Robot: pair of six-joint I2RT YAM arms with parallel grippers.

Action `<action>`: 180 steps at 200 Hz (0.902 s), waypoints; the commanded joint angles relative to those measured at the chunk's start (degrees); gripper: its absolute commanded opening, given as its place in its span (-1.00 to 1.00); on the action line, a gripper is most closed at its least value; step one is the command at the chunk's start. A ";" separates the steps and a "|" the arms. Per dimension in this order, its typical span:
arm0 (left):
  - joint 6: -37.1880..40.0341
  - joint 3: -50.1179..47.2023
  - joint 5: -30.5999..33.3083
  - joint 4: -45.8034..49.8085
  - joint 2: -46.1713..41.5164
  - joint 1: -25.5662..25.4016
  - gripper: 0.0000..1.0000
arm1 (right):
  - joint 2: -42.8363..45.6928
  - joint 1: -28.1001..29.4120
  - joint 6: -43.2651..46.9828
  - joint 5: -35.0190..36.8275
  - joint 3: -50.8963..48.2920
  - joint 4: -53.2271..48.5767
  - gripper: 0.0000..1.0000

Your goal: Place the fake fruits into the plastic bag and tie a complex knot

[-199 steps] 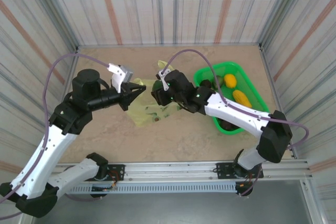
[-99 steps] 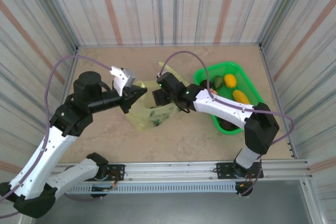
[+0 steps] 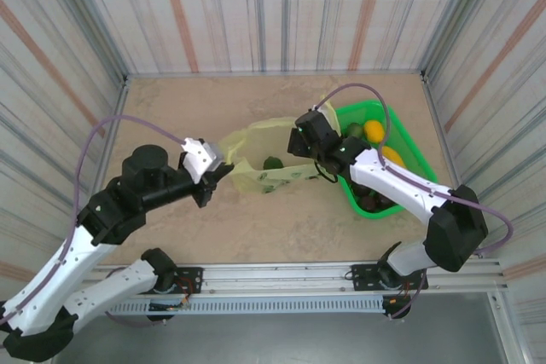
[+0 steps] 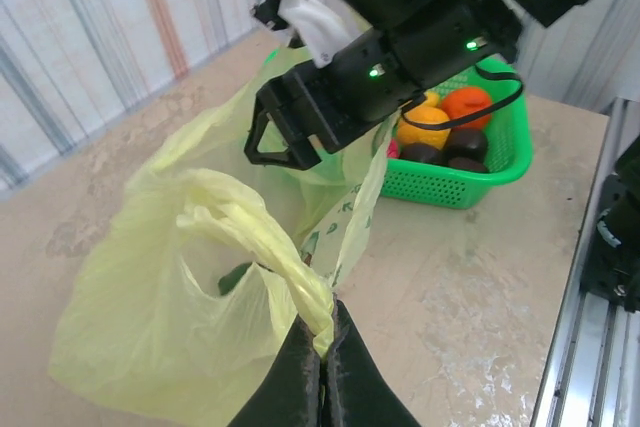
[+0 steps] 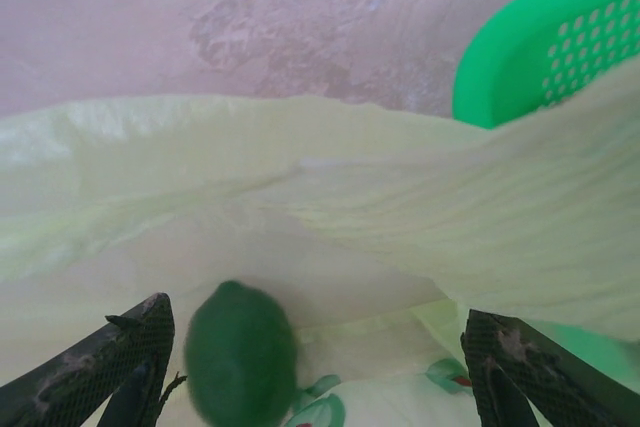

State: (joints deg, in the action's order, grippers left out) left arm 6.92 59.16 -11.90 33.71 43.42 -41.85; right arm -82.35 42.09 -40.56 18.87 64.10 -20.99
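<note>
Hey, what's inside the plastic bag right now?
One green fruit sits inside the plastic bag. The bag's folded, cloudy film covers the rest of its interior, so anything more there cannot be told.

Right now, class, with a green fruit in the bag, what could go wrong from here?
The left gripper pinches only a bunched handle strip of the plastic bag, so the mouth may sag shut before the next fruit goes in. The open right gripper sits at the bag's mouth above the green fruit and could snag the thin film when leaving.
</note>
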 commanded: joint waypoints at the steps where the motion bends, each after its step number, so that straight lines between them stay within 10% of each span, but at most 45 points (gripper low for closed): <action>1: -7.42 -0.03 -0.79 2.30 4.50 2.78 -1.00 | 1.63 0.92 -0.50 -4.65 -0.64 3.67 0.55; 31: -16.62 -1.36 -13.24 -0.40 8.40 7.05 -1.00 | 3.36 1.71 1.03 -5.87 -0.53 4.39 0.55; 180: -21.80 5.81 -14.20 -7.61 13.48 11.40 -1.00 | 18.98 4.96 14.73 -36.62 -0.63 9.01 0.55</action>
State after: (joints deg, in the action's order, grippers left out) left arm -13.50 60.88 -25.02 28.29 55.75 -30.70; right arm -66.17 46.96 -29.71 -8.01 63.53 -11.97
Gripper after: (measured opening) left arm 0.047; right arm 0.775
